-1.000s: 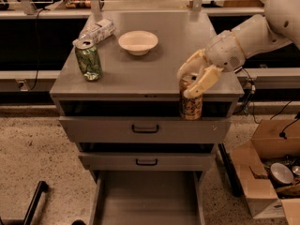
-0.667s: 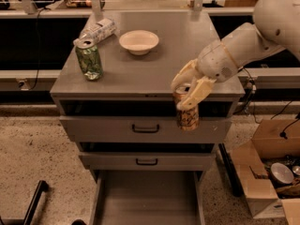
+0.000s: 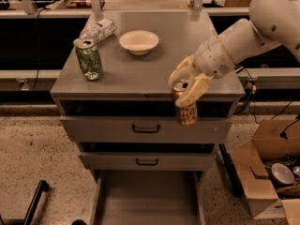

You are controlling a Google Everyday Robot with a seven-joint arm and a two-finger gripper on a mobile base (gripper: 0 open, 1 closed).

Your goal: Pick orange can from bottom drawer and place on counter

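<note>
My gripper is shut on the orange can and holds it upright in the air in front of the counter's front edge, right of centre. The can's silver top is about level with the counter surface; its body hangs in front of the top drawer. The bottom drawer is pulled open below and its grey floor shows nothing in it. My white arm reaches in from the upper right.
On the counter stand a green can at the left, a white-labelled bottle lying behind it, and a white bowl in the middle back. Two upper drawers with black handles are closed. A cardboard box sits on the floor at right.
My gripper has moved left and slightly down along the counter's front edge with the orange can in it. Nothing else has moved.
</note>
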